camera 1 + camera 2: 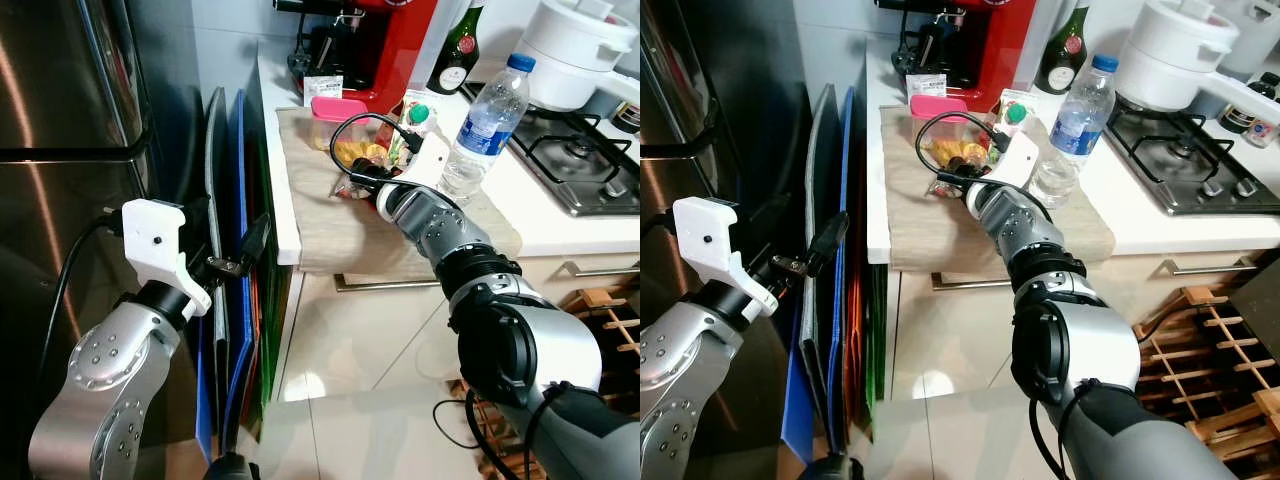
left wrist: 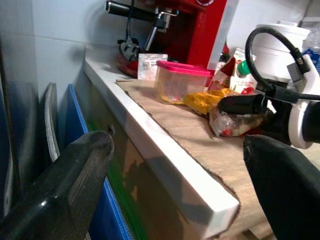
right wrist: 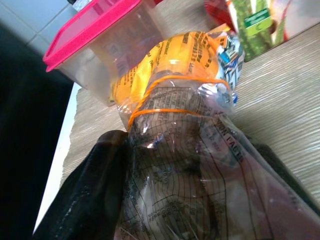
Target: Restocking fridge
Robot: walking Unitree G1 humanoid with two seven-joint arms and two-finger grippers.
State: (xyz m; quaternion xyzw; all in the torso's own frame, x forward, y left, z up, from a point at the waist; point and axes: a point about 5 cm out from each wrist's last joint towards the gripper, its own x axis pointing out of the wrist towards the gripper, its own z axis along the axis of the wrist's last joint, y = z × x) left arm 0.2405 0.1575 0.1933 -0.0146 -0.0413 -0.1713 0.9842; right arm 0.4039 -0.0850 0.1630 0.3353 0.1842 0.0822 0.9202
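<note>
A clear plastic bag (image 3: 180, 150) bound with an orange rubber band, dark food inside, lies on the brown mat (image 1: 340, 235) on the counter. My right gripper (image 1: 352, 182) reaches over the counter edge and is shut on the bag, its black fingers (image 3: 95, 190) pressed against both sides. A pink-lidded tub (image 1: 338, 118) stands just behind the bag. A water bottle (image 1: 485, 125) and a juice carton (image 1: 420, 113) stand to the right. My left gripper (image 1: 235, 262) hangs open and holds nothing, low beside the steel fridge (image 1: 70, 120), at the gap between fridge and counter.
Blue and grey flat boards (image 1: 238, 300) lean upright in the gap between fridge and counter. A red coffee machine (image 1: 385, 40), a wine bottle (image 1: 458, 50), a white pot (image 1: 575, 50) and a gas hob (image 1: 580, 155) fill the counter's back and right. A wooden rack (image 1: 600, 320) stands low right.
</note>
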